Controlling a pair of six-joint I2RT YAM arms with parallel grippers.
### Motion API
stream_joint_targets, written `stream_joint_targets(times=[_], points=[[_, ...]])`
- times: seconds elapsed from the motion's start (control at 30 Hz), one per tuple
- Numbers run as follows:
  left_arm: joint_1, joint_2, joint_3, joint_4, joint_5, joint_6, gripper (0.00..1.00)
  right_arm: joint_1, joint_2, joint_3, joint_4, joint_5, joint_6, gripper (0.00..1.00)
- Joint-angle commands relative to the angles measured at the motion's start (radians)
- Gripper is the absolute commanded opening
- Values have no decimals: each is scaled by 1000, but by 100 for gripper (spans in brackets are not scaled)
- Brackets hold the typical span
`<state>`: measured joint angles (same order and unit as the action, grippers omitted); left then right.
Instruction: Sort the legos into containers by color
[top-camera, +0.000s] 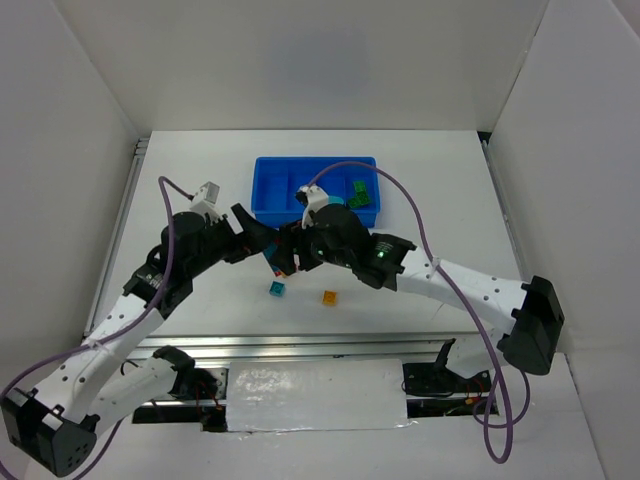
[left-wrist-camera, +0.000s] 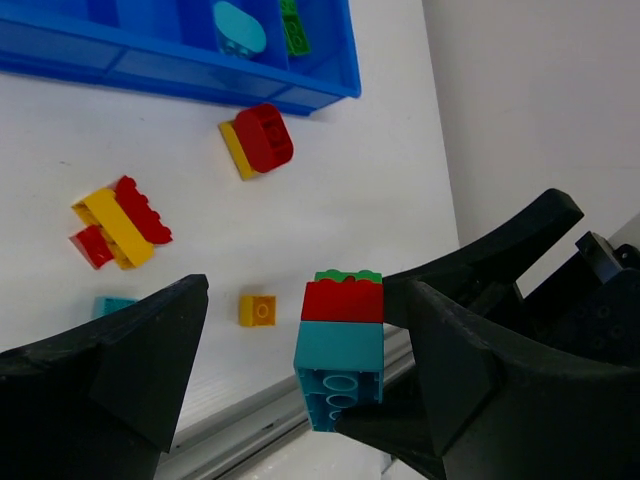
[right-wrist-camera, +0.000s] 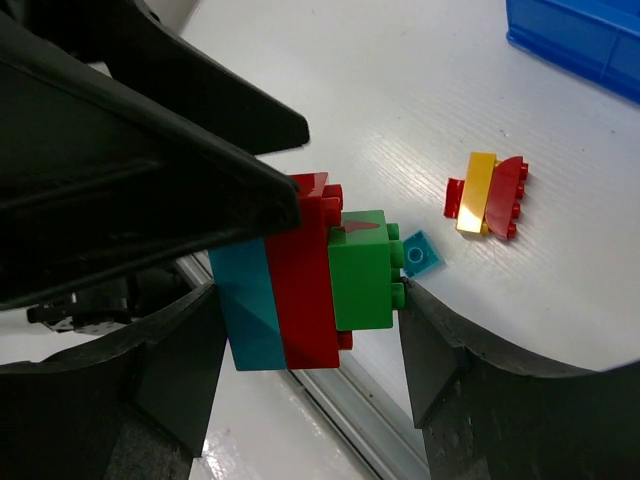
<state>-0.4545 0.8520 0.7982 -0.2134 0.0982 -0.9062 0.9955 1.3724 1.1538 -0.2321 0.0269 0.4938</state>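
Observation:
A stack of three legos (right-wrist-camera: 300, 280), teal, red and green, is held above the middle of the table. My right gripper (right-wrist-camera: 312, 300) is shut on it, one finger on the teal end and the other on the green studs. My left gripper (left-wrist-camera: 305, 310) stands open around the same stack (left-wrist-camera: 340, 340); the stack sits close to its right finger, with a wide gap on the left. In the top view both grippers meet at the stack (top-camera: 272, 262), in front of the blue tray of containers (top-camera: 270, 200). The tray holds a round teal piece (left-wrist-camera: 238, 28) and a green brick (left-wrist-camera: 293, 25).
Loose on the table lie a small yellow brick (left-wrist-camera: 258, 310), a small teal brick (left-wrist-camera: 113, 304), a red and yellow cluster (left-wrist-camera: 120, 222) and a red piece joined to a yellow one (left-wrist-camera: 258, 140). A metal rail (top-camera: 300, 345) runs along the front edge.

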Motion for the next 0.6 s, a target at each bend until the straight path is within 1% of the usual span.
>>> stream_joint_targets(times=[0.0,0.17,0.2,0.27,0.3,0.37,0.4,0.43,0.47,0.5,0.53,0.57], points=[[0,12,-17,117,109,-14,91,6,8,53,51,-19,0,46],[0,35,-37,164,172,-8,76,9,14,69,56,-13,-3,46],[0,41,-37,167,187,-7,68,8,19,81,51,-13,-6,46],[2,42,-43,187,204,0,56,8,31,92,43,-9,-6,46],[0,45,-45,195,225,1,43,9,36,101,42,-5,-11,47],[2,47,-45,204,245,12,27,9,50,107,43,-5,-14,48],[0,50,-39,204,251,16,10,8,53,107,46,-11,-23,52],[0,51,-36,204,253,24,3,8,54,98,54,-22,-29,64],[2,51,-27,203,245,39,0,6,45,86,83,-44,-34,77],[2,45,-24,184,239,47,0,3,36,46,105,-48,-31,99],[2,42,-21,177,224,64,0,-4,28,25,125,-65,-32,100],[2,32,-16,164,215,73,0,-14,13,6,157,-121,-28,100]])
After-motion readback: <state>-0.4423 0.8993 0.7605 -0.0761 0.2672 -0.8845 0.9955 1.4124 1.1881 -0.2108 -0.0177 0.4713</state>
